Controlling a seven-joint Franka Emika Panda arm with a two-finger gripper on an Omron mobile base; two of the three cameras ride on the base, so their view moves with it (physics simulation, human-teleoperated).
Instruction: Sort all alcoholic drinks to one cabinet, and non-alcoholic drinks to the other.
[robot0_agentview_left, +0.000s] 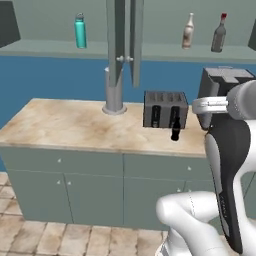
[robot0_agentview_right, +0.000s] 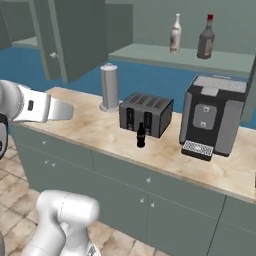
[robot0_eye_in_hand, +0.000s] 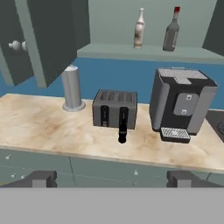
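The small black bottle (robot0_eye_in_hand: 122, 131) stands on the bench (robot0_eye_in_hand: 43, 127) just before the toaster (robot0_eye_in_hand: 114, 108); the end effector (robot0_eye_in_hand: 111, 178), open and empty, risks toppling it against the toaster

No readable text or labels appear anywhere.

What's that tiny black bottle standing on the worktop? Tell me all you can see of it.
The small black bottle is dark all over, with a round body that narrows to a slim neck and cap; its material is hard to judge. It stands upright on the beige marbled counter, just in front of the grey four-slot toaster, near the counter's front edge. Whether it touches the toaster is unclear. Nothing holds it.
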